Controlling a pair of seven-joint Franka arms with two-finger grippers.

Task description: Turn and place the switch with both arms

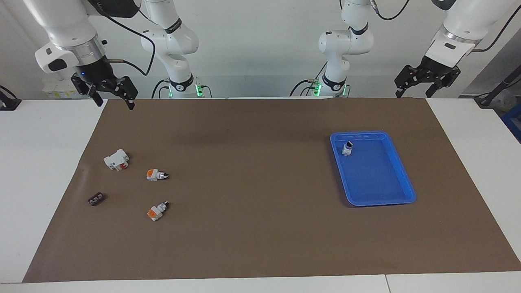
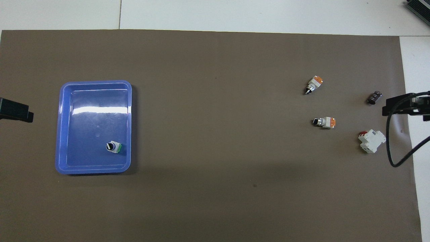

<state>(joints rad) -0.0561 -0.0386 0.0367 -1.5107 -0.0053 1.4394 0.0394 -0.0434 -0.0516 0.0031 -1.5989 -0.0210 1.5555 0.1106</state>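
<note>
Farthest from the robots among the loose parts, one orange-ended switch (image 1: 157, 211) lies on its side on the brown mat (image 1: 252, 244) covering the surface, black knob turned toward the left arm's end. Nearer the robots sits a second orange-ended switch (image 1: 156, 175), also on its side. Just beside it, toward the right arm's end and a little nearer the robots, rests a larger white block with a red part (image 1: 117, 159); a small black cylinder (image 1: 96, 199) lies apart from all three, close to the mat's edge. None of these touch, and nothing stands between them and the right hand (image 1: 106, 94), which hangs raised over the right arm's end of the mat, fingers spread and holding nothing; both switches lie well apart from it, below and farther out. Toward the left arm's end a blue tray (image 1: 401, 179) holds one small white switch with a green end (image 2: 114, 147), upright in the tray's corner nearest the robots. Over the mat's edge near that tray waits the left hand (image 1: 425, 79), fingers spread, empty.
</note>
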